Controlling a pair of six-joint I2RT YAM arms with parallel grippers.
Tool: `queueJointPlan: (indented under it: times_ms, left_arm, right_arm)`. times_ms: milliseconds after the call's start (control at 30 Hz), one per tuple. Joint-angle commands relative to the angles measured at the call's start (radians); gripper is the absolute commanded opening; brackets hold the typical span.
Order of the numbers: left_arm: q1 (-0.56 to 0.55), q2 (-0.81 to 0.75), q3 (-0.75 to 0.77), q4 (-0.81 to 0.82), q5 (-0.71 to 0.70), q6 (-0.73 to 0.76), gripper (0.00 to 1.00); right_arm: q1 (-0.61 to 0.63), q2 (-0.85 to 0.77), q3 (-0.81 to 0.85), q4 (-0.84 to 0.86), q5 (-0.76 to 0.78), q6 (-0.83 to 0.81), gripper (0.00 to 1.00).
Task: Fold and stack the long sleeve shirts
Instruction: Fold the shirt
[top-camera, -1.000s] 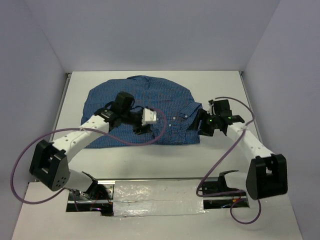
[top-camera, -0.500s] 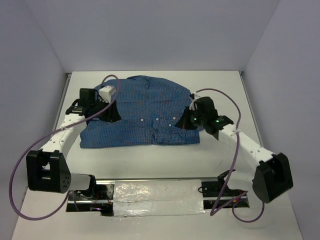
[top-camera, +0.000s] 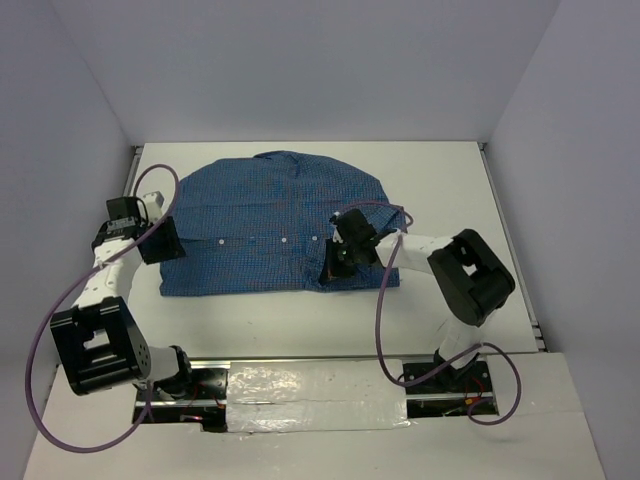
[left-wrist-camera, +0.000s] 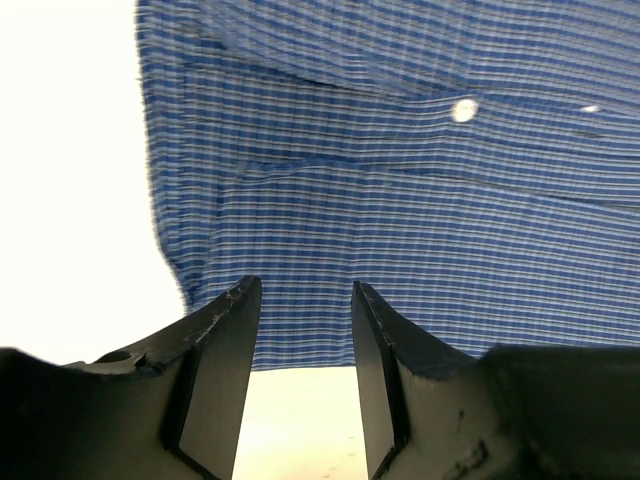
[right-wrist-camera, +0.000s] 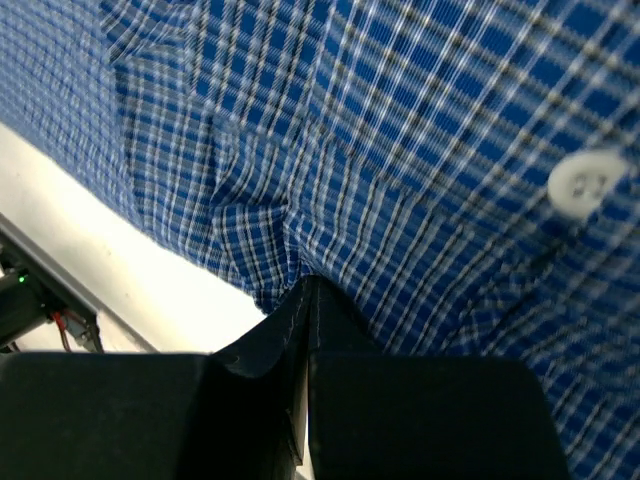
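Observation:
One long sleeve shirt (top-camera: 270, 215), blue and finely checked, lies spread flat across the back half of the white table. My left gripper (top-camera: 166, 240) is at the shirt's left edge. In the left wrist view it (left-wrist-camera: 303, 292) stands open, and the shirt's hem (left-wrist-camera: 300, 340) shows between the fingers. My right gripper (top-camera: 334, 267) is low over the shirt's near right part. In the right wrist view it (right-wrist-camera: 306, 282) is shut, with a pucker of checked cloth (right-wrist-camera: 270, 240) gathered at its tips. White buttons (right-wrist-camera: 585, 185) run along the placket.
The white table (top-camera: 450, 200) is walled in by grey panels at the back and both sides. A taped metal rail (top-camera: 310, 385) with the arm bases runs along the near edge. Purple cables (top-camera: 60, 300) loop beside each arm.
The left arm swung from the shirt's middle out to its left edge, jaws still open. The right arm moved left from the shirt's right edge in over the cloth, and its jaws closed.

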Motion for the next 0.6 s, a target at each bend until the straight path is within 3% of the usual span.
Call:
queueJointPlan:
  times_ms: [0,100,133,200,233,367,433,567]
  left_arm:
    - [0.030,0.017,0.015,-0.008,-0.061,0.042,0.54]
    - [0.052,0.073,0.040,-0.049,-0.085,0.040,0.56]
    - [0.061,0.092,0.045,-0.054,-0.090,0.042,0.57]
    - [0.091,0.109,0.069,-0.089,-0.090,0.040,0.59]
    - [0.101,0.129,0.094,-0.109,-0.087,0.043,0.61]
    - [0.133,0.191,0.144,-0.226,-0.093,0.118,0.68]
    - [0.136,0.251,0.154,-0.275,-0.119,0.187,0.70]
    - [0.156,0.362,0.169,-0.324,-0.167,0.241,0.70]
  right_arm:
    - [0.001,0.038,0.070,0.028,0.024,-0.019,0.00]
    - [0.003,0.038,0.113,0.008,0.018,-0.041,0.00]
    - [0.003,0.026,0.122,0.003,0.014,-0.051,0.06]
    - [0.001,-0.031,0.160,-0.029,-0.006,-0.077,0.22]
    - [0.001,-0.058,0.173,-0.048,-0.008,-0.084,0.39]
    - [-0.032,-0.289,0.190,-0.185,0.049,-0.080,0.64]
    - [-0.072,-0.366,0.136,-0.229,0.061,-0.057,0.70]
    - [-0.291,-0.537,-0.073,-0.356,0.021,-0.023,0.71]
